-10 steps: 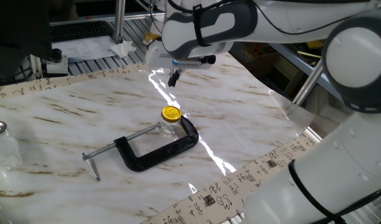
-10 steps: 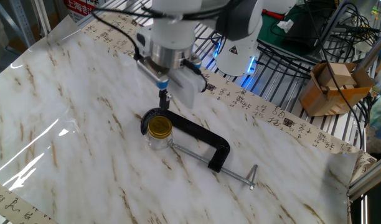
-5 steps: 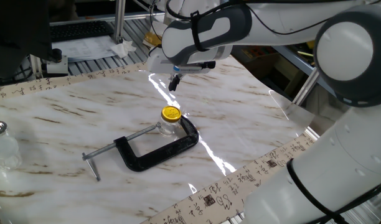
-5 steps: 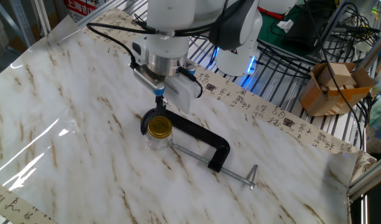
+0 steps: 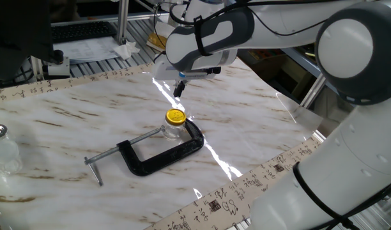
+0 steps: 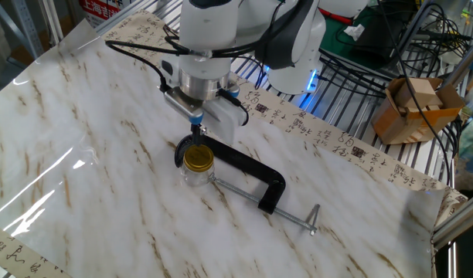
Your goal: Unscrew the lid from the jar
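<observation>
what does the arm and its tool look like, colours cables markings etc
The arm has glossy white rounded shells with dark grey joint bands. Black cables run along its wrist section. The tool is small, with dark slim fingers and a blue spot just above them, under a white wrist block.

The gripper (image 6: pixel 197 128) is hanging just above and behind the lid (image 6: pixel 198 157), its dark fingers close together and nothing showing between them. The yellow lid is sitting on the jar (image 6: pixel 195 174), which is standing upright on the marble-patterned table (image 6: pixel 90 147). A black C-clamp (image 6: pixel 240 170) is gripping the jar, its frame curving behind the jar and its silver screw rod (image 6: pixel 260 198) lying along the tabletop. A cardboard box (image 6: pixel 410 104) is sitting beyond the table's far edge.
</observation>
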Robot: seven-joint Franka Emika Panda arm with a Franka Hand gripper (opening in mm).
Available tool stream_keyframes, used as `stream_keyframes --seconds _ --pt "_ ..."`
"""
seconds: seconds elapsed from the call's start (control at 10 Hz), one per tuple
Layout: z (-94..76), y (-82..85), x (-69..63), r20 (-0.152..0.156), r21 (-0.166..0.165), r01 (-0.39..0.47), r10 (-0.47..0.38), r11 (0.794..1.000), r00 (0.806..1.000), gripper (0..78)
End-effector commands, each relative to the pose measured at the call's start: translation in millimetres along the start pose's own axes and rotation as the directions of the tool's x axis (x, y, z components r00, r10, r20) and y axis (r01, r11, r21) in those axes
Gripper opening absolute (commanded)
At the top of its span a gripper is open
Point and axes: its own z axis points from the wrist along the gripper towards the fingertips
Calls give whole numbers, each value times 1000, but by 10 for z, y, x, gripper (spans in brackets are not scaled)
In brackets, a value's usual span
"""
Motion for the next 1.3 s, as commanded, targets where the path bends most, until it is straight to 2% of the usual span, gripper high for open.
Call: stream_keyframes --seconds 0.1,0.2,0.7,0.9,1.0,1.3 --pt "28 -10 6 -9 -1 2 -2 1000 1000 0" --pt "76 -18 21 -2 -1 0 0 1000 1000 0" --pt "89 -21 27 -3 -2 9 -9 1000 1000 0" --pt "89 -21 27 -1 -41 -2 2 999 1000 0" --pt "89 -21 27 11 -40 9 -8 999 1000 0" --pt "89 -21 27 -6 12 0 0 1000 1000 0"
